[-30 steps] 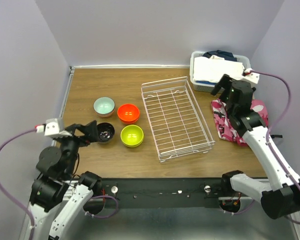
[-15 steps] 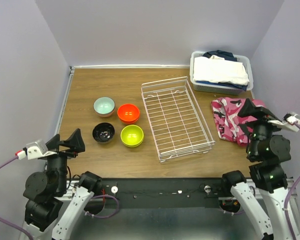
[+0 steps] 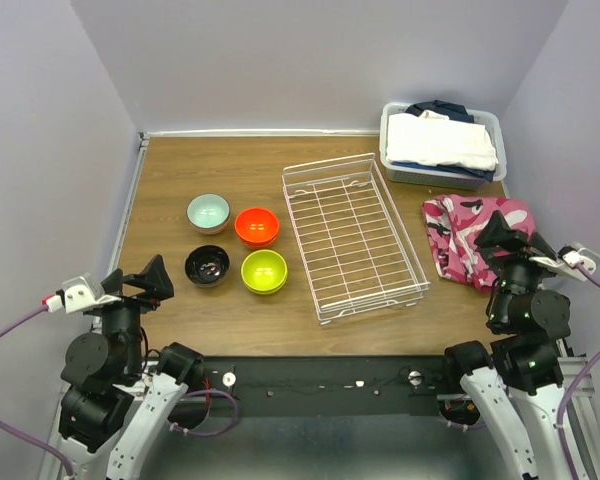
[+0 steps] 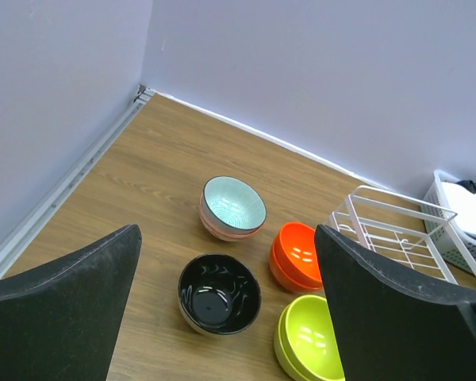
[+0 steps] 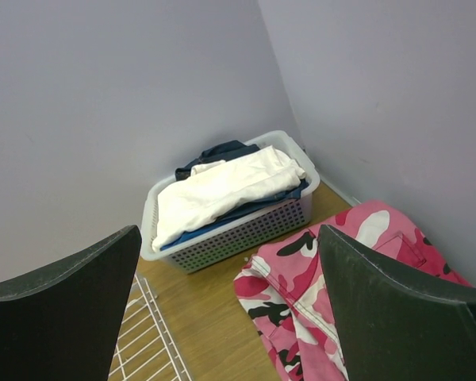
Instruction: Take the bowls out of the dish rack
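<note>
The white wire dish rack (image 3: 352, 236) stands mid-table with no bowls in it; its corner shows in the left wrist view (image 4: 397, 226) and the right wrist view (image 5: 147, 333). Left of it sit the bowls: a pale blue stack (image 3: 208, 212) (image 4: 233, 208), an orange stack (image 3: 257, 226) (image 4: 297, 255), a dark-inside bowl (image 3: 207, 265) (image 4: 219, 294) and a lime-green stack (image 3: 264, 271) (image 4: 309, 340). My left gripper (image 3: 140, 285) (image 4: 226, 317) is open and empty, raised near the table's front left. My right gripper (image 3: 508, 240) (image 5: 230, 317) is open and empty, raised at the front right.
A grey plastic bin of folded clothes (image 3: 440, 143) (image 5: 226, 202) stands at the back right corner. A pink camouflage cloth (image 3: 470, 238) (image 5: 341, 294) lies right of the rack. Walls close the table on the left, back and right.
Both arms have pulled back from over the table to raised poses at the near edge. The right gripper left the bin area; the left left the dark bowl. Bowls and rack have not moved.
</note>
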